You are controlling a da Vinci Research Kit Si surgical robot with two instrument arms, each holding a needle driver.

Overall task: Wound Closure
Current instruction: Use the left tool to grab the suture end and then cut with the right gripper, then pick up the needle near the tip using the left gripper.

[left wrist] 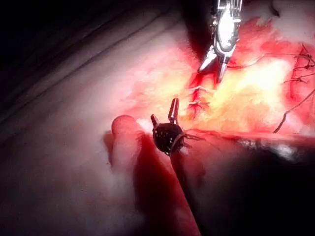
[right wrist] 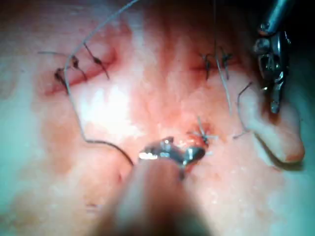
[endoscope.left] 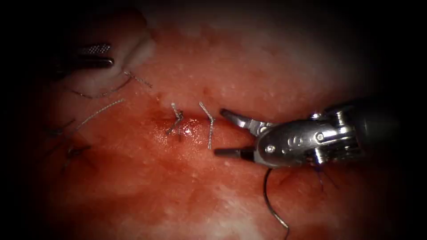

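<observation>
Reaching in from the right of the endoscope view, the right arm's tool [endoscope.left: 227,133] lies almost level over the tissue [endoscope.left: 187,195], its jaws spread wide apart and grasping nothing, the tips on either side of the cut, just right of its stitches; two short cut ends of thread [endoscope.left: 208,124] stand up from stitches across the cut, one just beside the upper jaw tip; the curved needle [endoscope.left: 272,202] lies free on the tissue below that tool, right of the cut, held by neither tool, and whether its point sits in the tissue cannot be told; the left arm's tool [endoscope.left: 95,55] rests at the upper left, well apart from the cut, beside a pale fold of tissue [endoscope.left: 138,49], and whether its jaws grip anything cannot be told; the right wrist view adds a long thread [right wrist: 74,98] running across the tissue past an older stitched cut [right wrist: 78,69]; the left wrist view shows the right arm's tool [left wrist: 212,68] with jaws parted above the stitches.
</observation>
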